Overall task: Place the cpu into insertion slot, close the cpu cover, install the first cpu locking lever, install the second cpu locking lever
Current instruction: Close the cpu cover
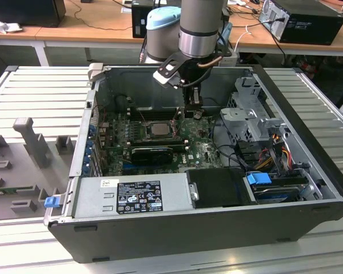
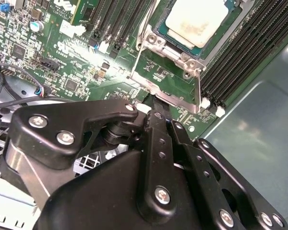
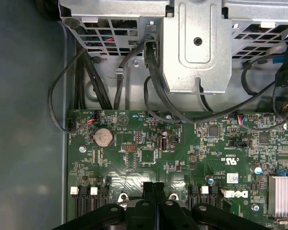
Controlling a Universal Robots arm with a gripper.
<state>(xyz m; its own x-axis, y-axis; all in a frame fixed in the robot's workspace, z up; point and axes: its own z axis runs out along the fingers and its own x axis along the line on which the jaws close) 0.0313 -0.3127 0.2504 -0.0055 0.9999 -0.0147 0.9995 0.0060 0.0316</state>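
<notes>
The cpu lies flat in the insertion slot, with its silver top up. The cpu cover seems to be down around it, but from this angle it is not sure. The gripper hangs low over the green board, on the exterior view's right of the cpu. Its tips are close to the edge of the metal frame. Its 2 fingers are pressed together and nothing is between them. Long black memory slots run on both sides of the socket.
</notes>
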